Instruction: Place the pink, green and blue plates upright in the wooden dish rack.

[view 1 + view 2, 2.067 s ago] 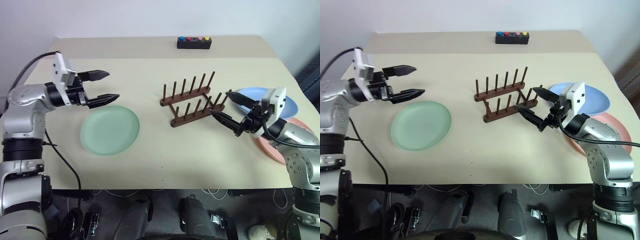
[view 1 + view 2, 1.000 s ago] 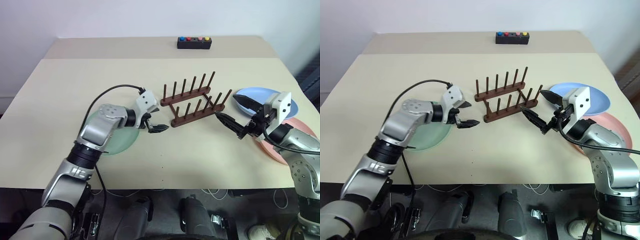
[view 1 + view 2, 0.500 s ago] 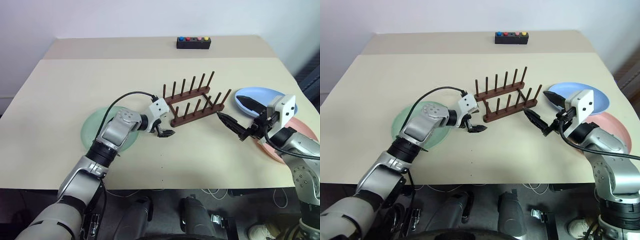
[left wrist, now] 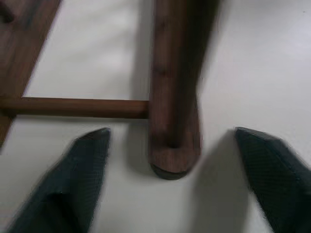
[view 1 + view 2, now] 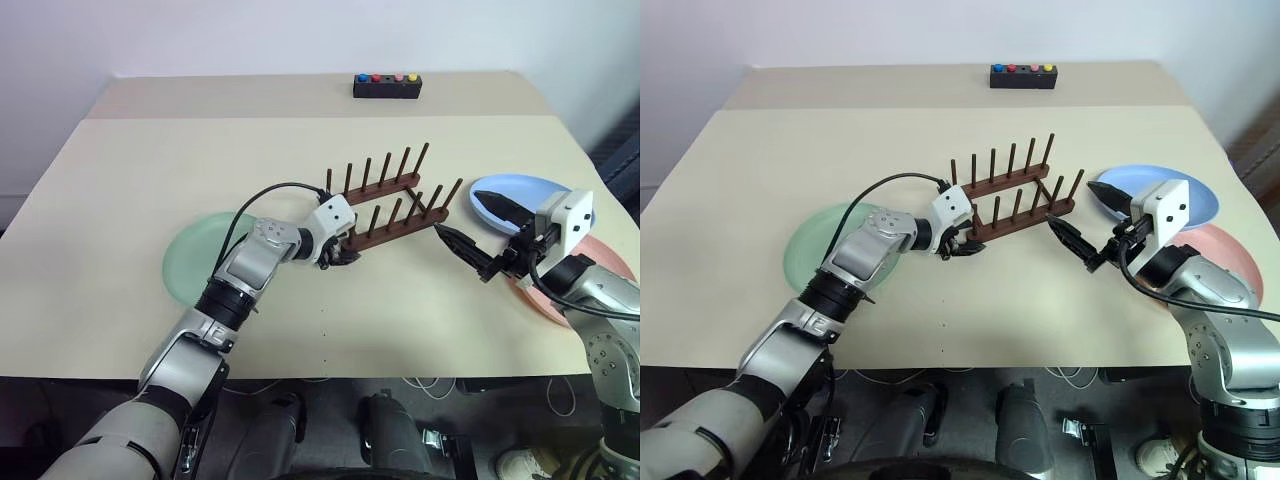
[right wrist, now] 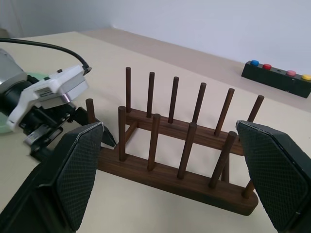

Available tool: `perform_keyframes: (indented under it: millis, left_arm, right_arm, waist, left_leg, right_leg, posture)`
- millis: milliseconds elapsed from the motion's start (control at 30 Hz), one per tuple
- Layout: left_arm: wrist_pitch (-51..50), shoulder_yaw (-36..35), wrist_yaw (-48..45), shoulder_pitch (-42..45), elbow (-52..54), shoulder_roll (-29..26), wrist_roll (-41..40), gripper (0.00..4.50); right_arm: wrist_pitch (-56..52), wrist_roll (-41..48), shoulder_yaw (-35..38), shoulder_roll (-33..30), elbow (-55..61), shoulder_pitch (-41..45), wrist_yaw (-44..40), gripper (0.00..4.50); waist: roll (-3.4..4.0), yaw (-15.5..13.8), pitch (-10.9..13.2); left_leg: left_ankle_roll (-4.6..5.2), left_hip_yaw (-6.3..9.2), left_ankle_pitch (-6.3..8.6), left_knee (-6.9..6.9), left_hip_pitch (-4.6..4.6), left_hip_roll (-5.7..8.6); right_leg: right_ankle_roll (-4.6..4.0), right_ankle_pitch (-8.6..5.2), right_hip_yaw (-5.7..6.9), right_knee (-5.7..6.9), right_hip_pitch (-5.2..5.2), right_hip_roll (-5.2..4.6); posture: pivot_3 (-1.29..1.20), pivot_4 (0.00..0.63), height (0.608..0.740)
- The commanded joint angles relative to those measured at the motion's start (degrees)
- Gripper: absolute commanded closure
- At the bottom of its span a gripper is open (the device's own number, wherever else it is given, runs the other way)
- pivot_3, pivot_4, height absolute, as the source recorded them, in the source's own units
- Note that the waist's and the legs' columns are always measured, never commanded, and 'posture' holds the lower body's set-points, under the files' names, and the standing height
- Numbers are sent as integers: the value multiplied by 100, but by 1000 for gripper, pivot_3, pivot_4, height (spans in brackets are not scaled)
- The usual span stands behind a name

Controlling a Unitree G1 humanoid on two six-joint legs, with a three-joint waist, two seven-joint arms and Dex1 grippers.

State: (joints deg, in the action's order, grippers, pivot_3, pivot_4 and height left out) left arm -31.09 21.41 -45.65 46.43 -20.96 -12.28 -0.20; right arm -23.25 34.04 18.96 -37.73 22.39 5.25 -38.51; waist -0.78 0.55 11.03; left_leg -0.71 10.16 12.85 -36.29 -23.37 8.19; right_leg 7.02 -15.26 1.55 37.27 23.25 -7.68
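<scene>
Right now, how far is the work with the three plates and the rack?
Nothing is done yet: the wooden dish rack holds no plate. The green plate, blue plate and pink plate all lie flat on the table. In hand: the left gripper straddles the end of the rack's near rail, fingers apart. The right gripper hovers open beside the rack. All three placements remain.

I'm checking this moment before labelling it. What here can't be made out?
- Green plate: head views, partly covered by the left arm.
- Pink plate: head views, mostly behind the right arm.
- Left pincer: its wrist view shows fingers either side of the wooden dish rack's rail end; contact unclear.
</scene>
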Motion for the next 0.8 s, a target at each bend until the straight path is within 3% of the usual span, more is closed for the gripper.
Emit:
perform_keyframes:
  millis: [33,100,400,800]
  left_arm:
    - [-61,-56,17,76,-52,15,36,2788]
    - [-101,-82,12,90,-42,38,3,3726]
    - [106,-197,-211,179,1,-342,22,3747]
    - [2154,-742,-1989,748,-1011,-949,-542,3747]
  right_arm:
    - [82,47,224,-72,240,3,20,0]
    - [91,30,215,-68,221,14,17,0]
    - [124,10,224,-62,176,42,5,0]
    - [160,7,212,-81,84,103,-48,0]
  waist:
    - [0,0,0]
    - [0,2,-1]
    - [3,17,-2]
    - [2,-69,-2]
  left_leg:
    - [0,0,0,0,0,0]
    - [0,-1,0,0,0,0]
    - [0,-3,0,0,2,-1]
    - [-15,-12,-9,-3,-2,1]
  right_leg:
    - [0,0,0,0,0,0]
    - [0,0,-1,0,0,0]
    - [1,1,-3,1,0,1]
    - [4,3,-9,-7,1,-2]
  posture:
    - [0,150,740]
    - [0,150,740]
    - [0,150,740]
    - [0,150,740]
